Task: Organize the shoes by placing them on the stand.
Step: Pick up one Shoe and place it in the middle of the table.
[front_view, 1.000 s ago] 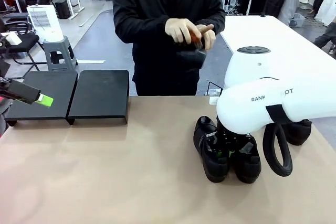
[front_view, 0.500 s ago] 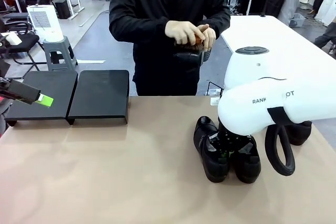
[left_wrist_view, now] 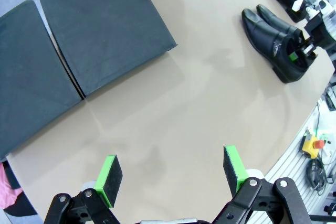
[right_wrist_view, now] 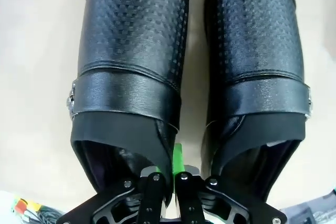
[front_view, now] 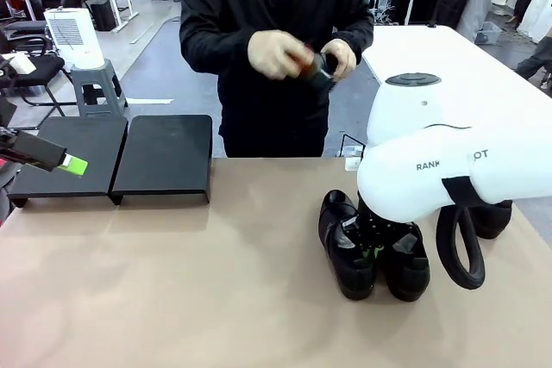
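Note:
Two glossy black shoes (front_view: 347,249) (front_view: 405,263) stand side by side on the tan table, right of centre. My right gripper (front_view: 375,253) reaches down between them from under the white arm. In the right wrist view it (right_wrist_view: 168,174) is shut on the inner wall of the left shoe (right_wrist_view: 131,77), with a green pad (right_wrist_view: 177,156) showing in the gap beside the right shoe (right_wrist_view: 257,77). Another shoe (front_view: 492,217) lies behind the arm. The black stand (front_view: 164,157) sits at the far left. My left gripper (left_wrist_view: 173,174) hangs open above bare table, near the stand (left_wrist_view: 105,30).
A person in black stands at the far edge, holding a shoe (front_view: 321,71) and rubbing it with a small brush. A white table (front_view: 466,66) lies behind on the right. The left wrist view shows the table's rounded edge and a red button box (left_wrist_view: 313,144) below it.
My right gripper has closed fully between the two shoes. The person's hands have lifted and shifted with the shoe and brush. The left arm has not moved.

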You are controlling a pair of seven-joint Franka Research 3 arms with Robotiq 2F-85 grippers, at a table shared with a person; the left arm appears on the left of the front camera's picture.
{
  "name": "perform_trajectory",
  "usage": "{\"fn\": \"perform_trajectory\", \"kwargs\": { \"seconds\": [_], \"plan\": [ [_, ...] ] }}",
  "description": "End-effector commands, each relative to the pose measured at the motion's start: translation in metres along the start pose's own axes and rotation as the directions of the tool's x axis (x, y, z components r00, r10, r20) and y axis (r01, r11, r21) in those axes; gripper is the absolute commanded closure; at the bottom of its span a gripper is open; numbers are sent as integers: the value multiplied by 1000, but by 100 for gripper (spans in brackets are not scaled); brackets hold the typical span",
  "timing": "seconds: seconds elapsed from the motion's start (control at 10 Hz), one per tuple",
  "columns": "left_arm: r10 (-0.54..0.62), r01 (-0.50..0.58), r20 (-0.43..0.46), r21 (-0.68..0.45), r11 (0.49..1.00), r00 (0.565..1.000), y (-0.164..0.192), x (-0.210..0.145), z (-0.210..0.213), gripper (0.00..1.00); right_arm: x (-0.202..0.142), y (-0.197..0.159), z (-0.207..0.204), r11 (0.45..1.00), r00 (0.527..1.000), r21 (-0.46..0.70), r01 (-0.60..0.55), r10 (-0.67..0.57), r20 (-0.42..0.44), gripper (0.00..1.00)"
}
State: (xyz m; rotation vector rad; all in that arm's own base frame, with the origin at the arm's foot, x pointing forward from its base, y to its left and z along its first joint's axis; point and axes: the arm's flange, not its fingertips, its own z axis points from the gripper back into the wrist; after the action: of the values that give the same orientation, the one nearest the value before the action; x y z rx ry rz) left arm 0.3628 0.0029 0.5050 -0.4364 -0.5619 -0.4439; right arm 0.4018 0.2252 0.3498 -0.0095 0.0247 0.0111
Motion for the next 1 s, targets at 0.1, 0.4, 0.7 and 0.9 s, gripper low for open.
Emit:
{"fn": "perform_trajectory", "kwargs": {
  "seconds": [0.1,0.4,0.7,0.9],
  "plan": [
    [-8,9,9,-19,1000,1000,2,0,0,0,-18,9,34,1000,996,-6,27,-26,83,100],
    [-8,9,9,-19,1000,1000,2,0,0,0,-31,8,59,996,993,5,87,-87,74,100],
    [-8,9,9,-19,1000,1000,2,0,0,0,-18,11,46,1000,997,11,-3,2,83,100],
    [-8,9,9,-19,1000,1000,2,0,0,0,-22,11,46,1000,998,2,12,-12,62,100]
  ]
}}
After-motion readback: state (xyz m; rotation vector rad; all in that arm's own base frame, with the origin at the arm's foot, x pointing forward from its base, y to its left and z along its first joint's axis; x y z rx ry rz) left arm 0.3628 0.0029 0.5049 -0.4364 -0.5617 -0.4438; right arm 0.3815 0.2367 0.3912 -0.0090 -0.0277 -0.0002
